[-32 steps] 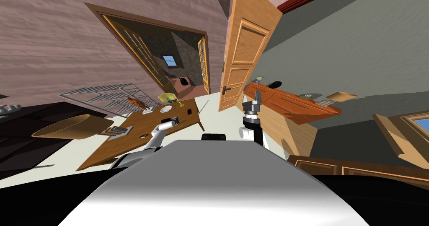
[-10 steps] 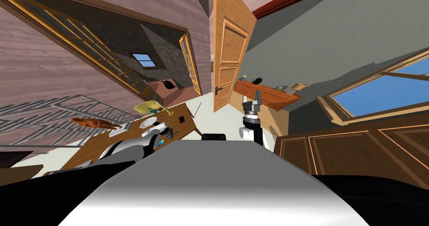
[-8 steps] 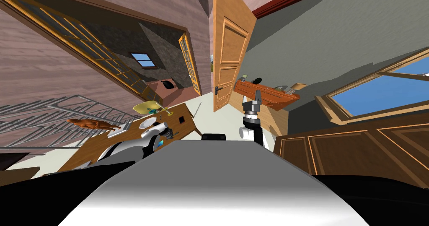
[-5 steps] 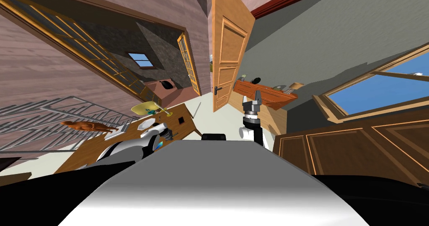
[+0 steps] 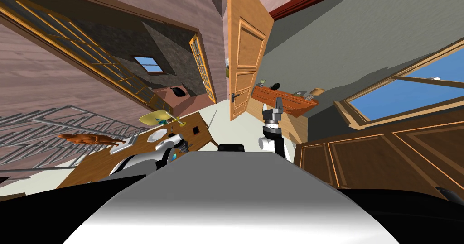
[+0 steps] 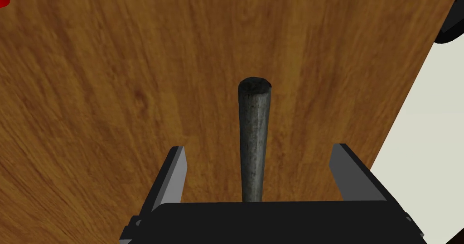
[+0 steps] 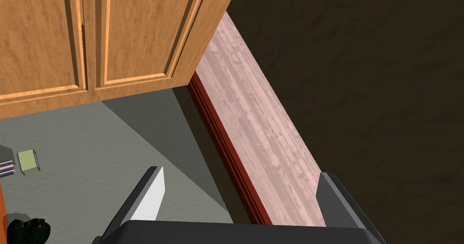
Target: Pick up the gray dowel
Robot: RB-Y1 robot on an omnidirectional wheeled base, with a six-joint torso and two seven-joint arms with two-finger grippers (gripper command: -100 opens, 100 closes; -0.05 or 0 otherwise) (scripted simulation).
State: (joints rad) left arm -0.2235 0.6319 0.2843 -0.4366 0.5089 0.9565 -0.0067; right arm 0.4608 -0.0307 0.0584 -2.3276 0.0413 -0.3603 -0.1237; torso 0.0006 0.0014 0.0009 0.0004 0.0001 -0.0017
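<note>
One gray dowel (image 6: 253,137) on wooden table (image 6: 113,96), pale floor (image 6: 430,141) beside

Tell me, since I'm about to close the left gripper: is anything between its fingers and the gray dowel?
Nothing visible. The dowel stands on the wooden table between the fingers of the open left gripper, bare wood either side.

Wood counter (image 5: 90,169): white plate (image 5: 157,134), yellow-green dish (image 5: 154,117) and small dark square (image 5: 195,129) on it, brown animal figure (image 5: 88,138) at its far side. Grey railing (image 5: 50,123) behind. Open wooden door (image 5: 244,60), orange sideboard (image 5: 283,102) with small items, window (image 5: 408,92), dark wood cabinets (image 5: 385,150).
</note>
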